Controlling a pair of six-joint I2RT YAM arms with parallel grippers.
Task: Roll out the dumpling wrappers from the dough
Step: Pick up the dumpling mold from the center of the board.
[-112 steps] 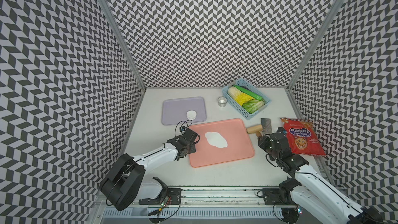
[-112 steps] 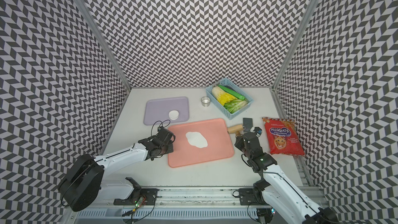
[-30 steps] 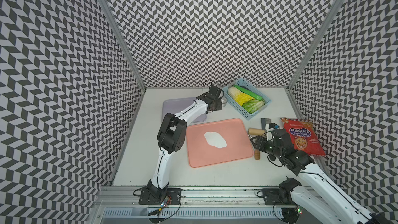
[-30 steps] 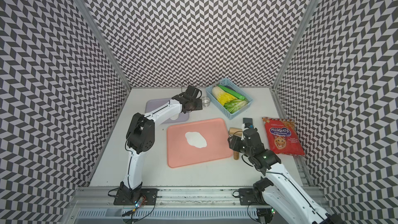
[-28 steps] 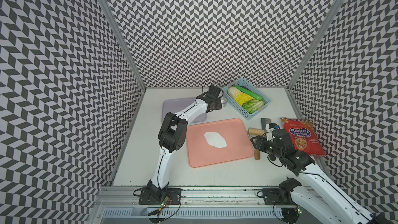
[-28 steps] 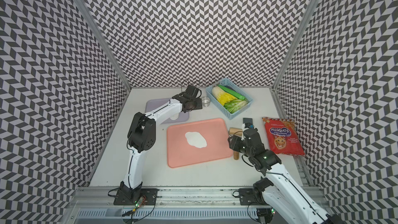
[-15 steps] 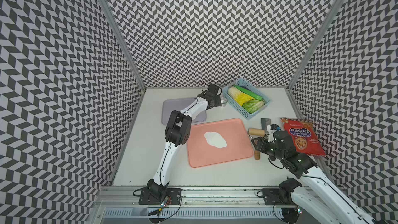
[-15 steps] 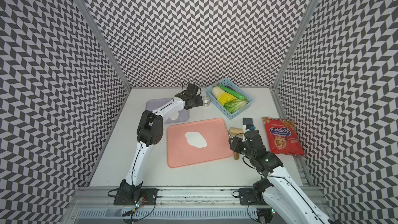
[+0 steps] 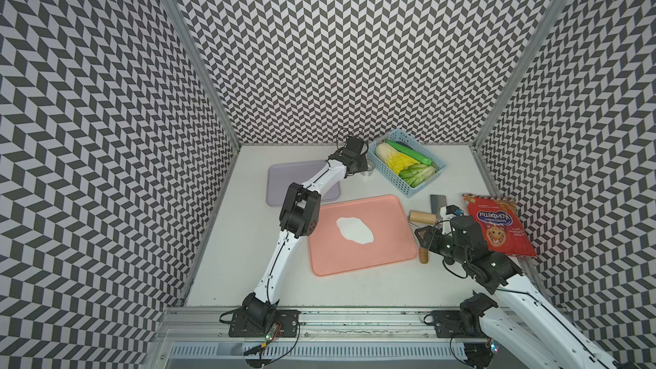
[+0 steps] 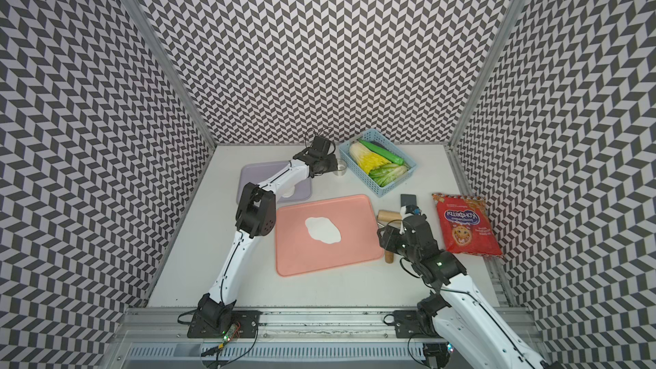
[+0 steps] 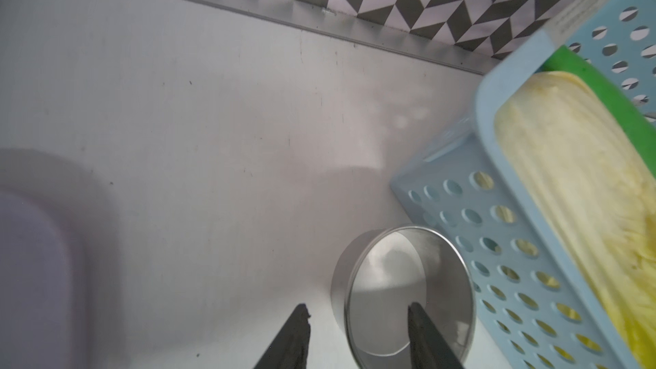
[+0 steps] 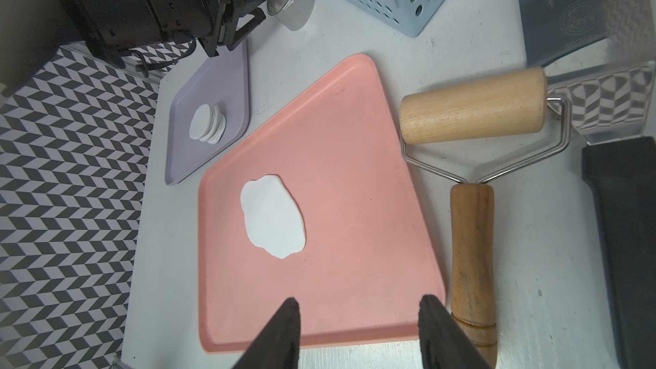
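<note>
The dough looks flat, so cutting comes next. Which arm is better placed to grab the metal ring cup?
Left. The left gripper, jaws open, straddles the wall of the metal ring cup; the right gripper hangs open by the rolling pin.

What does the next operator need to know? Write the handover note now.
Left claw: open, astride the ring's wall by the basket, not gripping yet.
Right claw: open, empty, at the pink tray's edge beside the roller.
Dough: flat sheet on the pink tray.
Wrappers: small stack on the purple tray.
Done: dough rolled flat, some wrappers cut.
Left: grip the ring, cut more wrappers from the sheet, stack them.
</note>
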